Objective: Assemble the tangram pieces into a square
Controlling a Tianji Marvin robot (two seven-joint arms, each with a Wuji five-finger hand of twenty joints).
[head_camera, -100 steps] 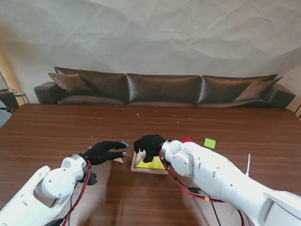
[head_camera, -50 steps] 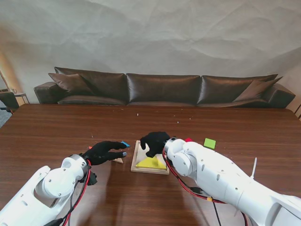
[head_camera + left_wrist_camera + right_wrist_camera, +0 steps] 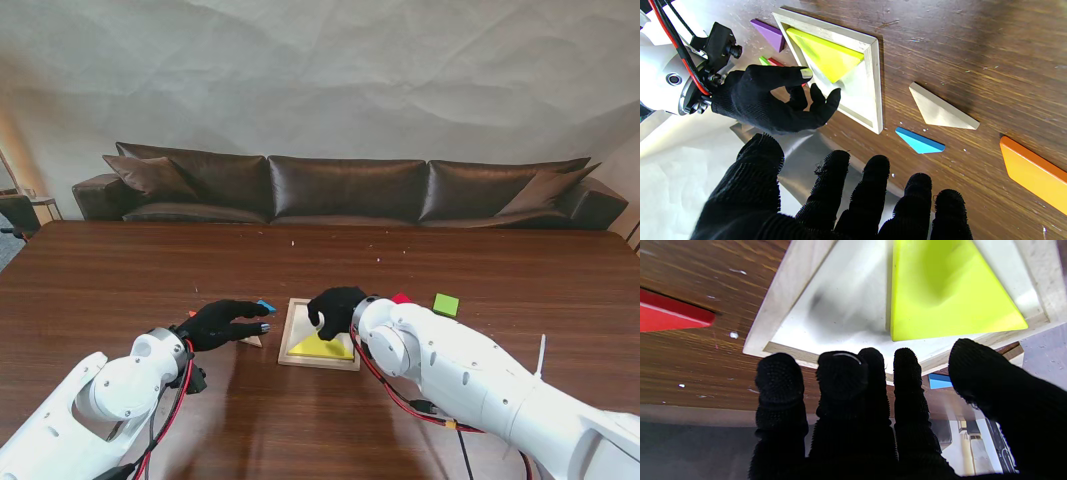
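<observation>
Now right robot hand moved right, yellow triangle more covered

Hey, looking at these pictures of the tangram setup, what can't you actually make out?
- Orange piece: cut off by the left wrist view's edge, shape unclear.
- Red piece: cut off in the right wrist view.
- Tray: the right robot hand hides its far right part in the stand view.
- Purple piece: unseen in the stand view.
</observation>
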